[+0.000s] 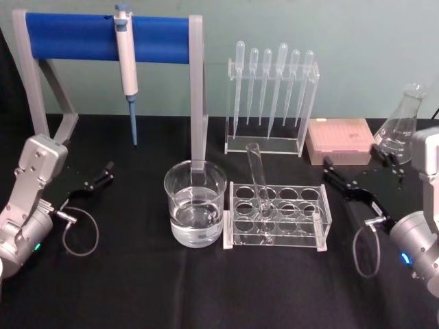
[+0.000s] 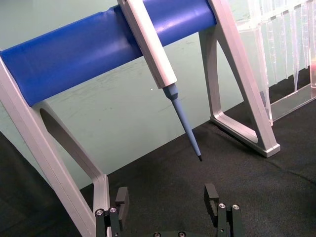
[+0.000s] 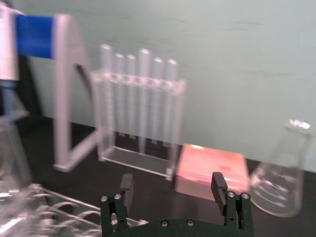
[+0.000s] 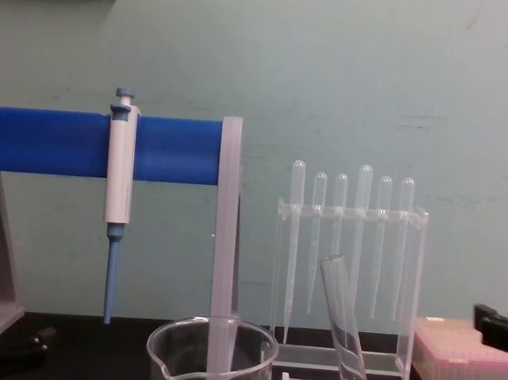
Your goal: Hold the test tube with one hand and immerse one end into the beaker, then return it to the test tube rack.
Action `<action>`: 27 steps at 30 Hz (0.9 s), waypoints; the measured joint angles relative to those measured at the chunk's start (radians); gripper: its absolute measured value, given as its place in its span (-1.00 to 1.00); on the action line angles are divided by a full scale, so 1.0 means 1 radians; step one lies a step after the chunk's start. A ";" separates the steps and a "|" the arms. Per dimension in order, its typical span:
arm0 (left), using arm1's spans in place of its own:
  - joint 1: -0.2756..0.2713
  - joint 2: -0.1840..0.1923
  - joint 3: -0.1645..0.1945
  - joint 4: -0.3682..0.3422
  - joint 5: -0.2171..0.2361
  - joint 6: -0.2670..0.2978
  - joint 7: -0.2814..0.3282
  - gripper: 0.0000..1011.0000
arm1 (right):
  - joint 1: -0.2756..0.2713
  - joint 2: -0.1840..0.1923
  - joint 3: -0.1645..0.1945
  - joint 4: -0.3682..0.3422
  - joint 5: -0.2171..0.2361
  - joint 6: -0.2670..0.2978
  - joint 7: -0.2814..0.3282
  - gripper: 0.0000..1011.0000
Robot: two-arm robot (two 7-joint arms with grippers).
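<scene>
Clearly the right gripper [image 1: 350, 184], jaws apart, sits nearer the test tube [image 1: 258, 179], which leans in the clear rack [image 1: 276, 218] beside the beaker [image 1: 195, 203] (left gripper [image 1: 98, 179] parked, open).

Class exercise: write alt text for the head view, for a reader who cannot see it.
A test tube leans in a clear rack beside a beaker holding water. The left gripper and right gripper sit open at either side.
</scene>
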 joint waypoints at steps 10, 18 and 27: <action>0.000 0.000 0.000 0.000 0.000 0.000 0.000 0.98 | -0.008 -0.028 0.027 0.099 -0.100 -0.079 -0.081 0.98; 0.000 0.000 0.000 0.000 0.000 0.000 0.000 0.98 | -0.002 -0.039 0.035 0.164 -0.121 -0.089 -0.065 0.98; 0.000 0.000 0.000 0.000 0.000 0.000 0.000 0.98 | 0.001 -0.040 0.034 0.168 -0.135 -0.077 -0.059 0.98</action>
